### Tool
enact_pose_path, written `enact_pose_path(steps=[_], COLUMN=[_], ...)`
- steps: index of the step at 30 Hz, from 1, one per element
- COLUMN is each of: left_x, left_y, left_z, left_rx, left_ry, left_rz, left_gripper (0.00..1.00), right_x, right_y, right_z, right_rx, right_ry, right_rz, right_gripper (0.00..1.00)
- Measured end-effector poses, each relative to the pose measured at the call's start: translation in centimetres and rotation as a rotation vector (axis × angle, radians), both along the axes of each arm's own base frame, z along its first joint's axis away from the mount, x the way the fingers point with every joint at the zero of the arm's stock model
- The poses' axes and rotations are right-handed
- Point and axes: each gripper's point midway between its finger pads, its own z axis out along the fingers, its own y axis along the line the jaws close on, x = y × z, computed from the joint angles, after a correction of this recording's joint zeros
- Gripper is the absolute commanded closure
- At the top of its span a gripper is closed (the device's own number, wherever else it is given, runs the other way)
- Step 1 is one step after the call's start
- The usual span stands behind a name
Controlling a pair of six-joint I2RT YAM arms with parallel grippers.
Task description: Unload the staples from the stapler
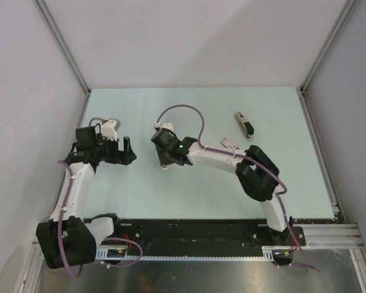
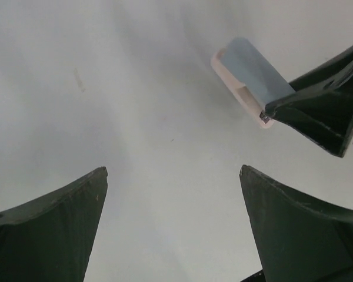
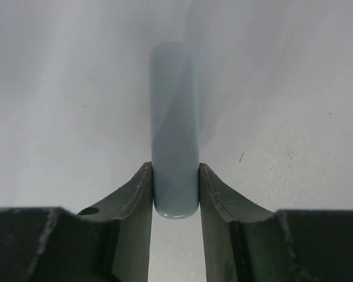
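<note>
Grey-blue, smooth, round-ended stapler (image 3: 175, 129) sits pinched between right fingers (image 3: 135, 205); left fingers (image 2: 53, 229) spread wide.

You have the right gripper (image 1: 164, 162) near the centre of the table (image 1: 171, 201), with the stapler (image 3: 175, 129) lodged between its fingers, touching both. Your left gripper (image 1: 129, 152) stands at its 9 o'clock, apart from it. A small flat rectangle (image 1: 229, 144) lies on the table at the right gripper's 3 o'clock, well apart. An oblong object (image 1: 244, 125) lies at 1 o'clock from that rectangle, near it, toward the far edge.
</note>
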Motion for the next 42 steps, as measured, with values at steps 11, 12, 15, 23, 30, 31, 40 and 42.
enact_pose_path(steps=[11,12,15,23,30,31,40,42], left_x=[-2.3,-2.6,-3.2,-3.1,-2.2,-2.1,-1.9,-1.9], left_y=[-5.3,-5.7,-6.4,-7.0,-7.1,-7.2,-7.3,-7.3], left_z=[-1.2,-1.4,-1.5,-2.0,-2.2,-2.1,-1.6,-1.5], left_rx=[-0.046,-0.046,-0.046,-0.044,-0.054,-0.056,-0.066,-0.075], left_ry=[-0.030,-0.036,-0.058,-0.073,-0.058,-0.059,-0.085,-0.086], left_rz=[-0.319,-0.352,-0.429,-0.514,-0.529,-0.530,-0.548,-0.550], left_gripper=[0.01,0.01,0.01,0.03,0.03,0.04,0.43,0.53], right_x=[0.2,0.1,-0.3,-1.2,-2.0,-2.1,-2.6,-2.6], right_y=[1.4,1.6,2.0,2.9,3.9,4.0,4.2,4.2], right_z=[12.0,12.3,11.9,11.7,12.4,12.5,12.1,12.1], right_rx=[0.478,0.504,0.546,0.601,0.649,0.653,0.657,0.660], right_ry=[-0.083,-0.081,-0.058,-0.016,-0.002,0.001,0.017,0.017], right_rz=[-0.150,-0.157,-0.179,-0.206,-0.198,-0.197,-0.196,-0.196], right_gripper=[1.00,1.00,1.00,1.00,1.00,1.00,1.00,1.00])
